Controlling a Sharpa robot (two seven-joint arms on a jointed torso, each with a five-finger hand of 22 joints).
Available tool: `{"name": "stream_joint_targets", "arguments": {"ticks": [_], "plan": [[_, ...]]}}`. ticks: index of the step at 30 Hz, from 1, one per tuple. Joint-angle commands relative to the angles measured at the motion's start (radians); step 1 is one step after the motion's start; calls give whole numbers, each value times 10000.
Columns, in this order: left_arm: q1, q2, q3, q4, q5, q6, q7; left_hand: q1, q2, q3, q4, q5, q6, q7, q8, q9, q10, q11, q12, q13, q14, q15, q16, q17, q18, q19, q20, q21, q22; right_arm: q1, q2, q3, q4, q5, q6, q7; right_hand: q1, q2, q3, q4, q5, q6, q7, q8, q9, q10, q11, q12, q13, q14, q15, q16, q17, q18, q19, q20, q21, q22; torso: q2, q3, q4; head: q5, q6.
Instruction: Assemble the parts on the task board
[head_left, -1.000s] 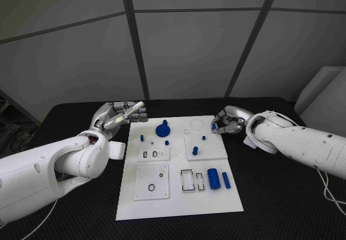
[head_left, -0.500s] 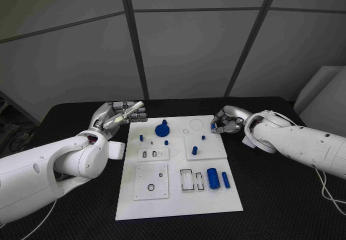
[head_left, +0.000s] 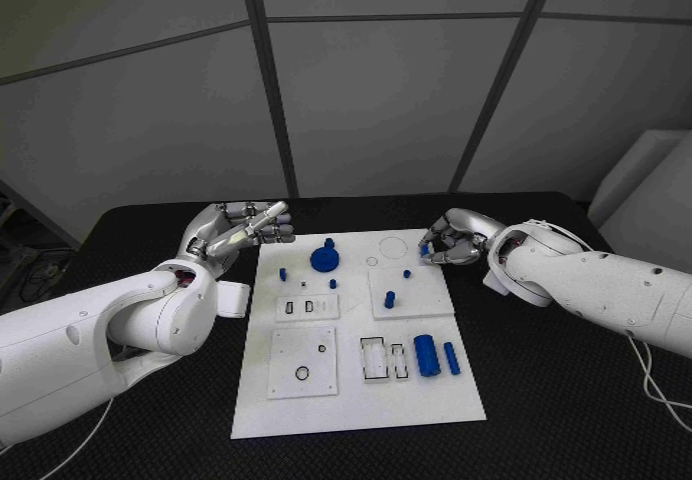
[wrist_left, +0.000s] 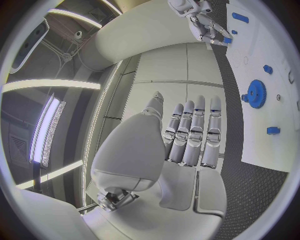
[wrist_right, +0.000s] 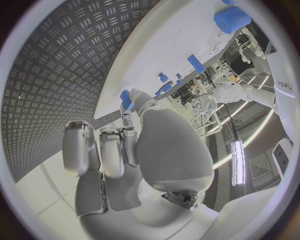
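The white task board (head_left: 361, 400) lies in the middle of the black table. A blue gear (head_left: 326, 260) stands near its far edge, with small blue pegs (head_left: 389, 298) around it. A thick blue cylinder (head_left: 427, 355) and a thinner one (head_left: 451, 360) lie on the right side. My right hand (head_left: 454, 243) hovers at the board's far right corner and pinches a small blue part (wrist_right: 125, 99) between thumb and finger. My left hand (head_left: 238, 232) is raised beside the far left corner, fingers straight and holding nothing. The left wrist view shows the gear (wrist_left: 256, 93) and the right hand (wrist_left: 203, 25).
Raised white plates with slots (head_left: 306, 308) and a ring (head_left: 302, 374) sit on the board's left half. A rectangular cutout (head_left: 375, 360) lies beside the cylinders. Black table (head_left: 562, 400) surrounds the board on all sides.
My right hand has drawn back slightly toward the board's far edge, still pinching the small blue part. The left hand has not moved.
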Motion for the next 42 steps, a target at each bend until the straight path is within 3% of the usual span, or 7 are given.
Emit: {"name": "stream_joint_targets", "arguments": {"ticks": [1,13,22,24,28,34,42], "plan": [[11,-15,7,26,-26,125,15,-2,92,20,-66,-64,32,34,-38,-1,46,33,-61,11,27,-13,-31,15,532,-4,70,-48,-10,19,-102,7,274,24,-544,-72,101,179,93,-6,16,119,-17,55,74,341,-92,28,1754,1040,-97,27,2631,-131,-2,-72,63,429,-10,-12,-8,-28,5],[12,-80,7,97,-26,139,-17,-2,96,17,-72,-68,29,37,-47,-3,42,37,-71,10,27,-11,-43,16,531,-3,71,-52,-14,74,-331,95,2087,-128,-719,-961,134,175,264,-114,82,17,25,6,53,294,-68,-28,1700,1040,-91,27,2631,-136,8,-85,70,447,-77,-48,-51,64,-37],[14,-6,6,30,-26,174,-61,-2,95,15,-73,-70,29,37,-49,-3,43,37,-72,10,28,-11,-46,16,530,-3,71,-53,-15,126,696,122,2971,-472,-580,-1915,138,194,349,-149,97,8,34,2,52,233,-59,-96,1626,1040,-84,27,2631,-140,21,-82,79,467,-101,-64,-12,271,-111],[15,9,6,13,-26,176,-68,-3,94,14,-73,-72,30,37,-49,-3,44,37,-73,10,29,-11,-47,16,530,-3,71,-54,-16,126,931,122,3051,-513,-520,-2064,137,194,350,-149,97,8,34,2,52,231,-59,-97,1624,1040,-84,27,2631,-140,21,-82,79,467,-101,-72,16,293,-121],[17,40,6,-15,-26,182,-78,-3,94,14,-73,-72,30,37,-49,-3,44,37,-73,10,29,-11,-47,16,530,-3,71,-54,-16,126,1431,115,3096,-628,-350,-2389,136,193,352,-150,97,7,35,2,52,219,-58,-111,1609,1040,-83,27,2631,-141,22,-82,79,467,-108,-70,-20,449,-142],[19,78,6,-39,-26,193,-93,-3,94,14,-73,-72,30,37,-49,-3,44,37,-73,10,29,-11,-47,16,530,-3,71,-54,-16,118,2036,69,2893,-950,-81,-2773,118,189,360,-147,99,7,40,3,52,208,-54,-123,1596,1040,-81,27,2631,-141,21,-81,78,467,-98,-62,-29,520,-171],[20,125,7,-63,-26,213,-117,-3,94,14,-73,-72,30,37,-49,-3,44,37,-73,10,29,-11,-47,16,530,-3,71,-54,-16,85,2547,-208,2650,-1425,204,-3042,95,169,369,-150,101,-2,45,0,51,193,-49,-139,1580,1040,-77,27,2631,-139,16,-79,75,461,-88,-54,-27,592,-262]]}}
